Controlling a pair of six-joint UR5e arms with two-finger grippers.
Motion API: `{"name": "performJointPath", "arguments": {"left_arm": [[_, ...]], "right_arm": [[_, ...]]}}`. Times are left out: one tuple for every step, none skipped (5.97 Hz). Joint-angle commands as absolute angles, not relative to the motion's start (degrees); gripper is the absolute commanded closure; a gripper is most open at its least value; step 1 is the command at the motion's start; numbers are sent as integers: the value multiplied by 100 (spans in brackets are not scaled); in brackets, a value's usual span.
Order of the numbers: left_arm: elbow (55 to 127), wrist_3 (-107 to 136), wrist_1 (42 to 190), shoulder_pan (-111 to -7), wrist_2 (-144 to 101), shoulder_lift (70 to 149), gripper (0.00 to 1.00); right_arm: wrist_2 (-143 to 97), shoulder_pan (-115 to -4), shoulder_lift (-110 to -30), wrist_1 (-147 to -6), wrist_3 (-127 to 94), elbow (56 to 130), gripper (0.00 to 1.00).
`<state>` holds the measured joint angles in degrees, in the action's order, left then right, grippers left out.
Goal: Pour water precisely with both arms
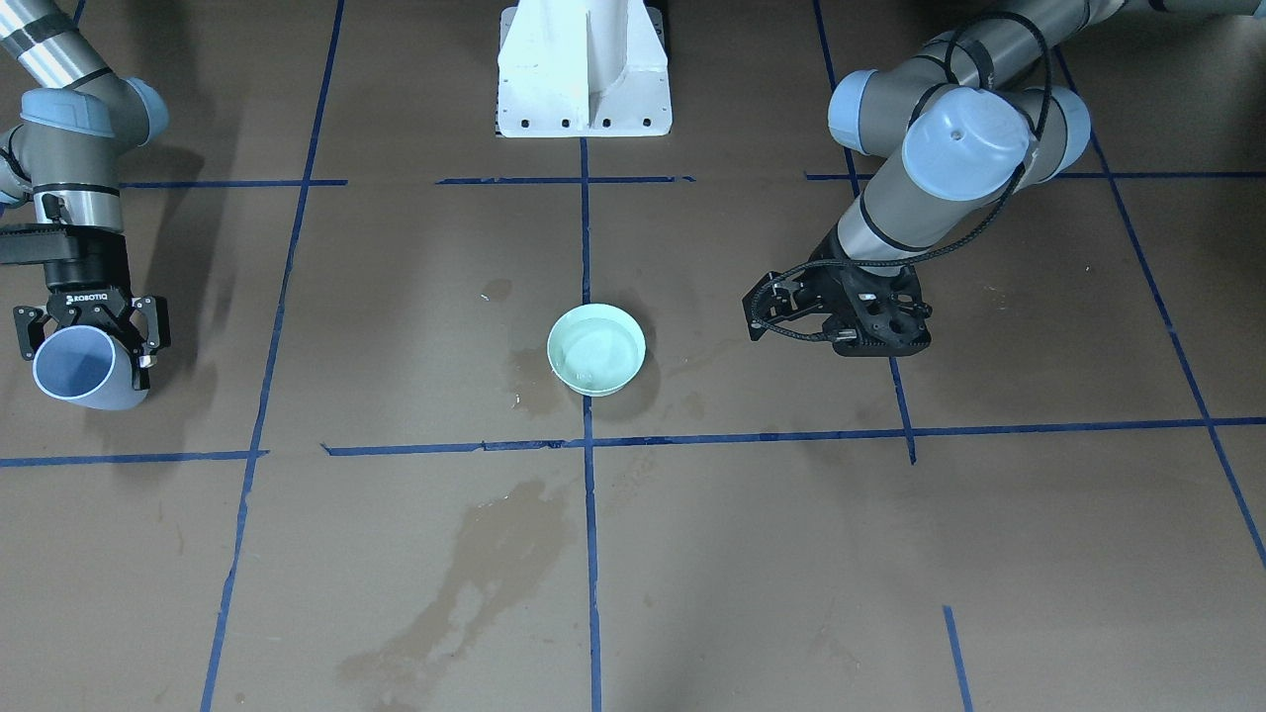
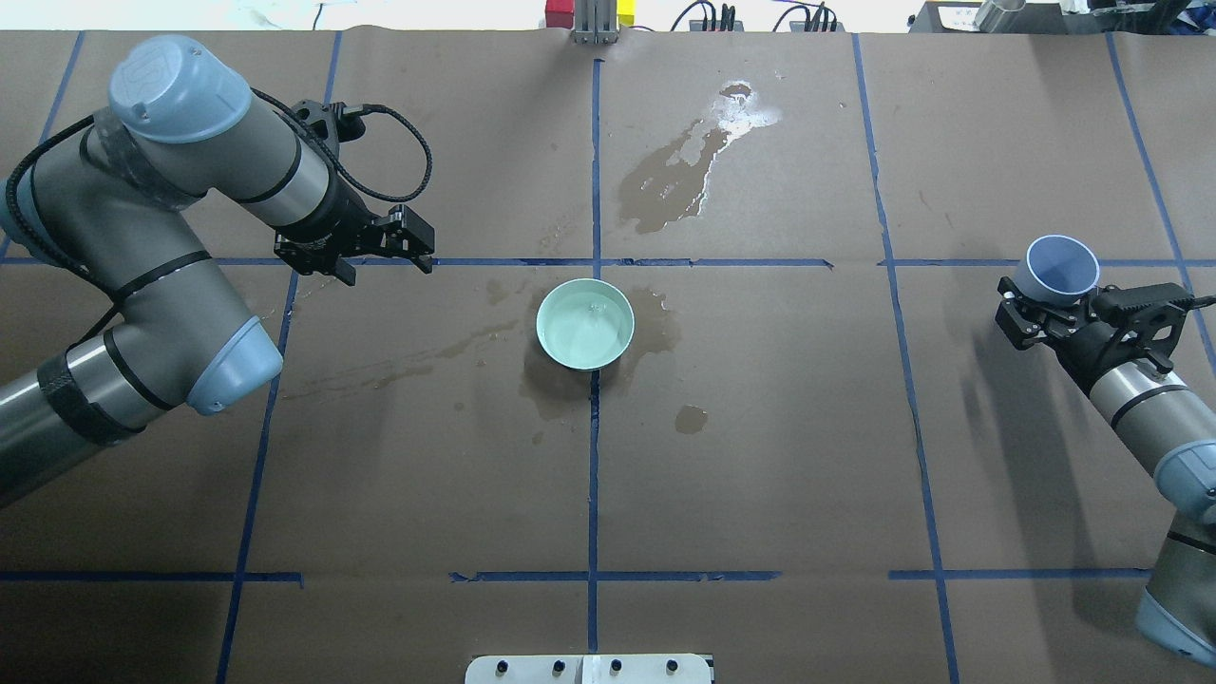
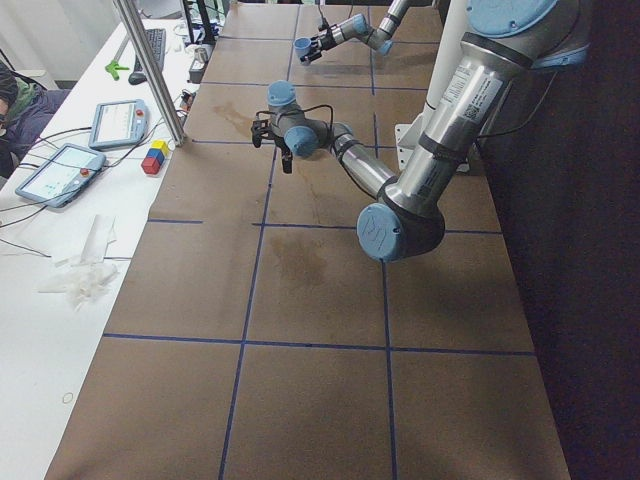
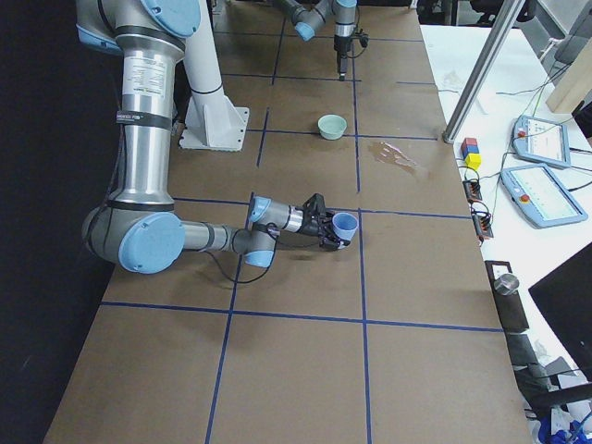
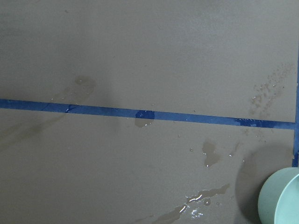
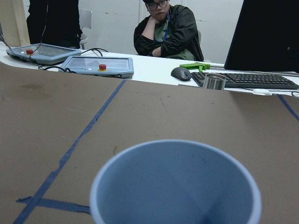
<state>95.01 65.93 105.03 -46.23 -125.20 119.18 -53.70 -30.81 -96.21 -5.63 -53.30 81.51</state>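
Overhead view; my right gripper (image 2: 1056,302) clamps the blue cup (image 2: 1062,264) at right edge, apparently empty; my left gripper (image 2: 380,255), upper left, spread, holds nothing; water (image 2: 587,328) sits in the green bowl (image 2: 543,318), centre; pour judged done; cup unplaced.

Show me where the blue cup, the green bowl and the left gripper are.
blue cup (image 2: 1062,266): overhead view, its inner wall.
green bowl (image 1: 595,388): front-facing view, its near outer wall.
left gripper (image 2: 387,273): overhead view, midway between its open fingertips.

Pale bowl (image 5: 281,199) corner-cropped; cup (image 6: 174,184) base unseen
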Motion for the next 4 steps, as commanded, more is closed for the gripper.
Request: {"name": "performJointPath", "arguments": {"left_arm": [[9501,6592,10503,-4623,-12516,11918,0],[9501,6592,10503,-4588,-12516,11918,0],[9501,6592,10503,-4588,-12516,11909,0],[9501,6592,10503,-4588,-12516,11909,0]], "right_arm": [[-5370,-3085,-9615,-562,-5361,8147,82],[-5361,-3085,-9607,-562,-5361,8139,77],[-5370,-3085,-9650,-562,-5361,8121,75],[-5370,-3085,-9642,-484,-5361,7947,73]]}}
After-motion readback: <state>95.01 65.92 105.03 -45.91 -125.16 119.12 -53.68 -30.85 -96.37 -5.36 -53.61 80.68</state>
